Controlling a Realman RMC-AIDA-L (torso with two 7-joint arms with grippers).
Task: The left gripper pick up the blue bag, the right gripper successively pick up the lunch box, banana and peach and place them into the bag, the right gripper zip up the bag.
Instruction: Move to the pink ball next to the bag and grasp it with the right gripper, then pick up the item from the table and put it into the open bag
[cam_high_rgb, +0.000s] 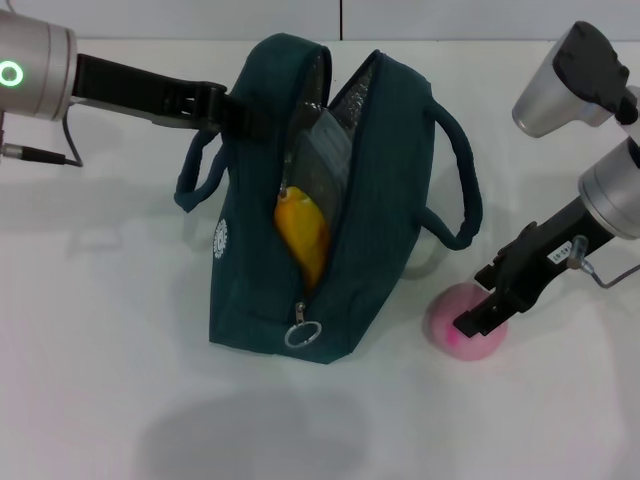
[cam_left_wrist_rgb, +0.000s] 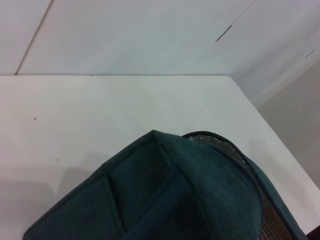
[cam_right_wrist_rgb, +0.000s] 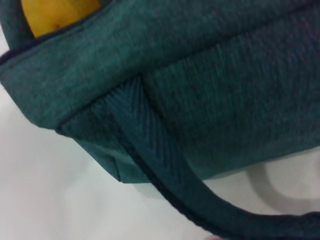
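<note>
In the head view the left gripper (cam_high_rgb: 232, 108) comes in from the left edge and meets the far left rim of the blue bag (cam_high_rgb: 380, 200); its fingertips are dark against the fabric, but whether it is clamped on the rim cannot be told, and its own wrist view shows only the bag's teal end (cam_left_wrist_rgb: 175, 200) with a sliver of foil lining, no fingers. The bag stands on the white table (cam_high_rgb: 100, 300) near the middle, its long axis running from the far side toward the robot, the zipper mouth gaping upward and the silver ring pull (cam_high_rgb: 303, 334) hanging at the near end. One loop handle (cam_high_rgb: 195, 170) droops on its left side, the other handle (cam_high_rgb: 460, 180) on its right. Inside, the lunch box (cam_high_rgb: 325, 150) shows as a pale translucent slab at the far end, mostly hidden by the lining, and the banana (cam_high_rgb: 303, 235) lies lengthwise along the opening, its far tip showing. Right of the bag, apart from it, the peach (cam_high_rgb: 450, 322) sits on the table with the right gripper (cam_high_rgb: 482, 318) down over it; its fingers are over the middle and the far edge of the fruit, opening. The right wrist view shows the bag's side (cam_right_wrist_rgb: 225, 90), a handle strap and a corner of banana (cam_right_wrist_rgb: 55, 15).
</note>
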